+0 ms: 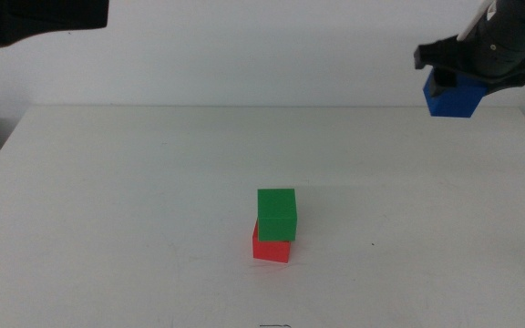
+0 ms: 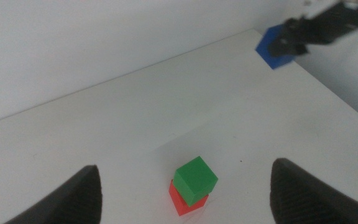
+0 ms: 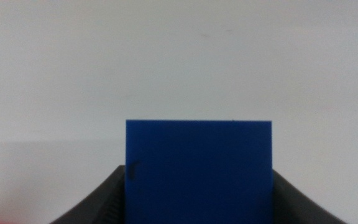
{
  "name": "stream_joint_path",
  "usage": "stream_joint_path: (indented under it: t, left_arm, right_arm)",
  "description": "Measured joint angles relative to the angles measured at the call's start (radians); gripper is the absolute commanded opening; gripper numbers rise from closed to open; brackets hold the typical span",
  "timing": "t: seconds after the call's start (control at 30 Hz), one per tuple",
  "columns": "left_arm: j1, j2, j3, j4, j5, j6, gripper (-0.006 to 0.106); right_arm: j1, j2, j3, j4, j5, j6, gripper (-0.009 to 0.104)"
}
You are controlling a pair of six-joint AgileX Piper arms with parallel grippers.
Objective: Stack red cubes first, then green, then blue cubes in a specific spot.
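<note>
The green cube (image 1: 277,214) sits on top of the red cube (image 1: 271,248) near the middle of the white table, slightly offset toward the right. The same stack shows in the left wrist view: green cube (image 2: 195,180) on red cube (image 2: 183,203). High over the table's far right corner, my right gripper (image 1: 458,84) is shut on the blue cube (image 1: 452,96), which fills the right wrist view between both jaws (image 3: 199,171). My left gripper (image 2: 185,193) is open, raised well above the table with its wide-apart jaws framing the stack; its arm shows at the middle view's top left.
The white table (image 1: 108,210) ends at a far edge against a pale wall. A dark arm (image 1: 35,18) hangs over the far left corner.
</note>
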Motion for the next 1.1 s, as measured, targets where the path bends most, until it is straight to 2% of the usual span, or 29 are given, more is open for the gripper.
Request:
stream_joint_path:
  t: [0.07, 0.1, 0.17, 0.27, 0.53, 0.73, 0.9, 1.1]
  left_arm:
    - [0.000, 0.000, 0.000, 0.000, 0.000, 0.000, 0.091]
    - [0.000, 0.000, 0.000, 0.000, 0.000, 0.000, 0.091]
    - [0.000, 0.000, 0.000, 0.000, 0.000, 0.000, 0.091]
    - [0.000, 0.000, 0.000, 0.000, 0.000, 0.000, 0.091]
    - [0.000, 0.000, 0.000, 0.000, 0.000, 0.000, 0.091]
    - [0.000, 0.000, 0.000, 0.000, 0.000, 0.000, 0.091]
    - [0.000, 0.000, 0.000, 0.000, 0.000, 0.000, 0.091]
    - [0.000, 0.000, 0.000, 0.000, 0.000, 0.000, 0.091]
  right_arm:
    - [0.090, -0.123, 0.098, -0.042, -0.015, 0.140, -0.001]
    - [0.174, -0.215, 0.164, -0.071, -0.015, 0.259, -0.001]
    - [0.290, -0.275, 0.214, -0.093, -0.002, 0.362, -0.001]
    - [0.352, -0.268, 0.219, -0.074, 0.005, 0.390, -0.001]
    - [0.398, -0.106, 0.178, 0.014, 0.012, 0.389, -0.001]
    - [0.471, 0.020, 0.066, 0.016, 0.028, 0.396, -0.001]
    - [0.494, 0.136, -0.071, 0.006, 0.117, 0.408, -0.001]
    - [0.514, 0.209, -0.128, 0.003, 0.119, 0.417, -0.001]
